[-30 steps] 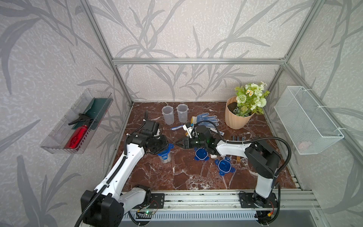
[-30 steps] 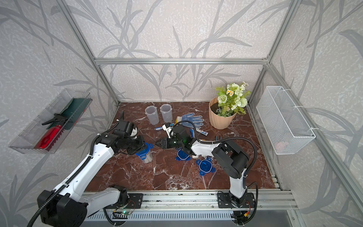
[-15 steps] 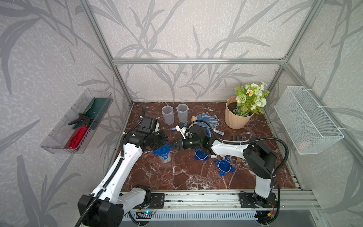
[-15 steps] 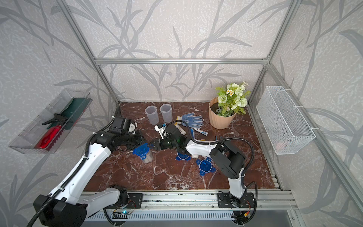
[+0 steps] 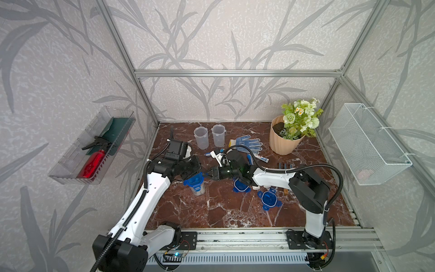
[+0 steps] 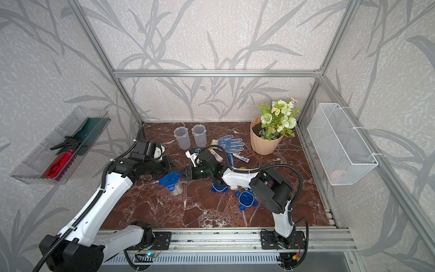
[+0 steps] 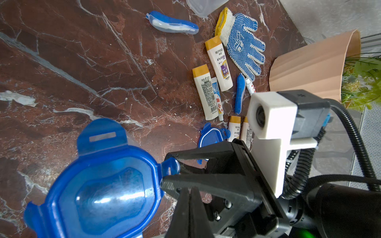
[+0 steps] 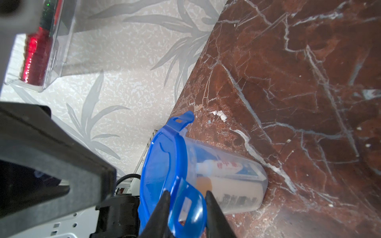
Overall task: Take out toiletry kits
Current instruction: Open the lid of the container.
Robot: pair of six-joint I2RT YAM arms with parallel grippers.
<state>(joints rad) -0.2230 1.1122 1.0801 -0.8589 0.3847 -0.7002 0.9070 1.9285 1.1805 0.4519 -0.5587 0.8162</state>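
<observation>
Lid tab [image 8: 185, 210] between right claw [image 8: 187, 193] jaws

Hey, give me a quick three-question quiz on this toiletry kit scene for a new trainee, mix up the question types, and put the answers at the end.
1. True or false: the two lidless clear cups at the back of the table stand upright.
2. What sits between the jaws of the right gripper?
A. a glove finger
B. a latch tab of the blue lid on the filled cup
C. a toothbrush
3. How many loose blue lids lie on the table?
Key: 1 true; 2 B; 3 two.
</observation>
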